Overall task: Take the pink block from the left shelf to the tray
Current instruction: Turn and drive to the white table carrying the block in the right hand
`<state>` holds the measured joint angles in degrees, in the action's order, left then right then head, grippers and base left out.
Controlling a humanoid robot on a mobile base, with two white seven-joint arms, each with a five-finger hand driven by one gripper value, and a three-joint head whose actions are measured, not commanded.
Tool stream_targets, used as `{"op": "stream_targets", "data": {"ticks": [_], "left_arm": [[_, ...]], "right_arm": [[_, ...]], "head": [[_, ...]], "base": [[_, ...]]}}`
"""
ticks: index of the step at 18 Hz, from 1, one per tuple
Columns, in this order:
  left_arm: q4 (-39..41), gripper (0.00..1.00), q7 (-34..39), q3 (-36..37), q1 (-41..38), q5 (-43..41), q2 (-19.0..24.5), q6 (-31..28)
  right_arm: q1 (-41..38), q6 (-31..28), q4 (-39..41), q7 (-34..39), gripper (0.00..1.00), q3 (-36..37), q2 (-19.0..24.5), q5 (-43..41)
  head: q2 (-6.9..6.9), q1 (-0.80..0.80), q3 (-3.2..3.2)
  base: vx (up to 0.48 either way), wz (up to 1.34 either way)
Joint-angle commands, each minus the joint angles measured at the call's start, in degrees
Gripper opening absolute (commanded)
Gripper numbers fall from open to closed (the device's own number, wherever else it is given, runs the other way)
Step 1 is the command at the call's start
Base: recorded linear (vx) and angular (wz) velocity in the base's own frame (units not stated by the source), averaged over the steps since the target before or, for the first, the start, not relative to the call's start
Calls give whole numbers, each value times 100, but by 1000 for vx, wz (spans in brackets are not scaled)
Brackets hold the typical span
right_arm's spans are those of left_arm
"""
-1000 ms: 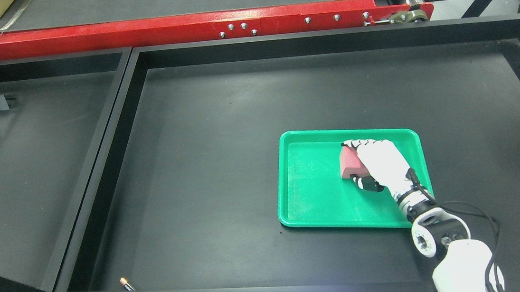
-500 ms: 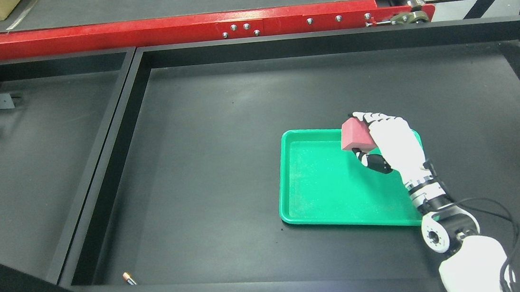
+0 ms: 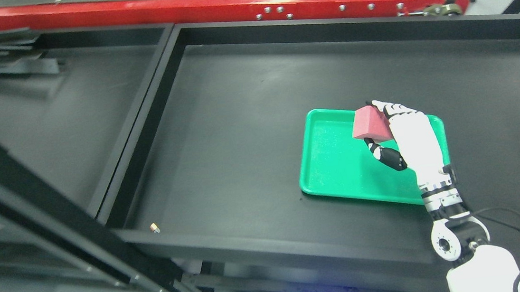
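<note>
- Robot's right hand point(image 3: 407, 134) is reaching in from the near right, its arm rising over the near edge of the black shelf point(image 3: 238, 119).
- Fingers point(image 3: 392, 108) are curling round the pink block point(image 3: 371, 124), thumb underneath, pinching it clear of any surface.
- Block is hanging above the far right part of the green tray point(image 3: 338, 167), not resting in it.
- Transport is looking only just begun; carrying, lowering and letting go are what is left.
</note>
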<state>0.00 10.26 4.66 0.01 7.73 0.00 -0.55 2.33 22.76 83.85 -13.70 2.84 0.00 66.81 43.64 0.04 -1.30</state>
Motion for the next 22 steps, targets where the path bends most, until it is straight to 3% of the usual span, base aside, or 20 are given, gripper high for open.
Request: {"op": "stream_targets", "data": {"ticks": [1,22], "left_arm": [[100,100,3,0,166,0,100,2],[100,100,3,0,175,0,100,2]], "right_arm": [[-198,9,359,-10,3,129,-100,-185],[-655,255,553,-10,3,419,-228,-968]], "head": [[0,0,0],[0,0,0]], "base": [[-167,349],[-205,762]]}}
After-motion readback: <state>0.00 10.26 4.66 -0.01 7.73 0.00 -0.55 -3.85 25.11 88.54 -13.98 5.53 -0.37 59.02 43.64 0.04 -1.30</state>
